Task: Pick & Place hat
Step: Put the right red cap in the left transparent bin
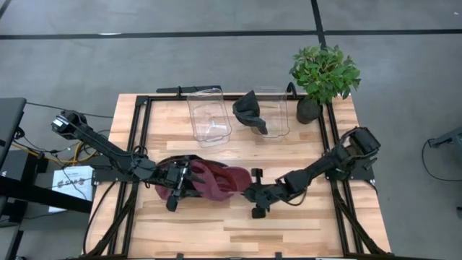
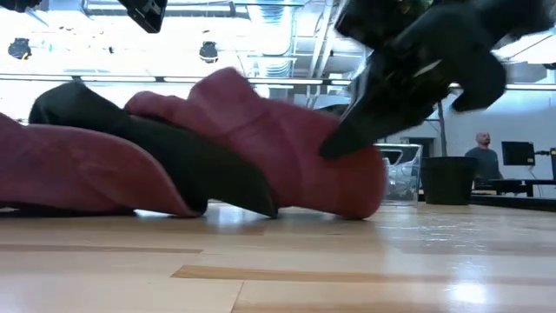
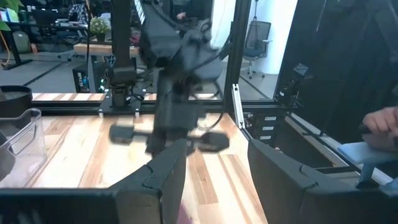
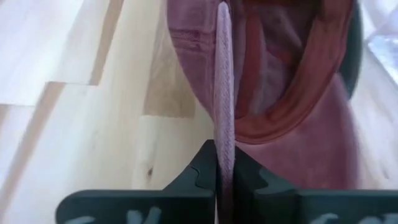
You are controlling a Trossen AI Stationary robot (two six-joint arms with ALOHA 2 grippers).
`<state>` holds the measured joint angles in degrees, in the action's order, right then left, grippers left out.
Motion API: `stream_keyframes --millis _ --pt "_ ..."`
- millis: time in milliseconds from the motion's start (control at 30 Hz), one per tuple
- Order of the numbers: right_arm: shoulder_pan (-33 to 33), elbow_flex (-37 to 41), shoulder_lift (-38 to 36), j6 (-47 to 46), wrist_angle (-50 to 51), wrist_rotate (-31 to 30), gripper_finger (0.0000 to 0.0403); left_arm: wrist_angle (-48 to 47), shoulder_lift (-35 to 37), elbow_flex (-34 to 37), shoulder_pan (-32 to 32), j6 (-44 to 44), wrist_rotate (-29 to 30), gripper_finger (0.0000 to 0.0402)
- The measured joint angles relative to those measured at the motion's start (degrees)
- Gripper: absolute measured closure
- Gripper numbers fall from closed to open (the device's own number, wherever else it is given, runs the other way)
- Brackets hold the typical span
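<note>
The maroon hat [image 1: 213, 180] lies crumpled on the wooden table [image 1: 289, 231] at its middle, its underside on the boards [image 2: 347, 211]; a dark hat lies against it. My right gripper [image 4: 224, 152] is at the hat's right end [image 1: 247, 192], shut on its edge. My left gripper [image 1: 180, 184] hangs open above the hat's left part, fingers [image 3: 165, 180] level and apart, touching nothing; only a sliver of maroon [image 3: 185, 214] shows below them. My right gripper pinches a thin upright edge of the hat [image 4: 224, 124] between its two fingers, at the hat's right end. The fingers [image 2: 347, 130] slant down at it from the table's right side. The hat's body stays on the table.
Two clear bins stand at the far edge: the left one [image 1: 209, 119] holds nothing, the right one [image 1: 278, 108] holds a dark hat [image 1: 251, 112]. A potted plant [image 1: 323, 76] is at the far right corner. Black rails [image 1: 141, 144] frame the table. A person [image 2: 482, 156] stands in the room beyond.
</note>
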<state>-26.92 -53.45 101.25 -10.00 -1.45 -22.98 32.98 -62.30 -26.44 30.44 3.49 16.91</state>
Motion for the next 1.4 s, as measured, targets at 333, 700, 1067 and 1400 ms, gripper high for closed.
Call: stream_keyframes --millis 333,700,1067,1400 --pt "-9.6 0.1 -10.2 -4.1 9.9 -22.1 0.0401 0.0 0.0 0.0 0.0 0.0 0.0 0.0231" --pt "-15.2 0.0 -12.5 -3.7 10.2 -27.5 0.0402 1.1 0.0 0.0 0.0 -6.0 1.8 0.0231" --pt "-15.1 0.0 -12.5 -3.5 10.2 -27.9 0.0402 12.3 0.0 0.0 0.0 -34.8 17.8 0.0231" --pt "-15.1 0.0 -12.5 -3.0 9.9 -28.0 0.0402 16.1 0.0 -0.1 -2.0 -49.5 37.2 0.0235"
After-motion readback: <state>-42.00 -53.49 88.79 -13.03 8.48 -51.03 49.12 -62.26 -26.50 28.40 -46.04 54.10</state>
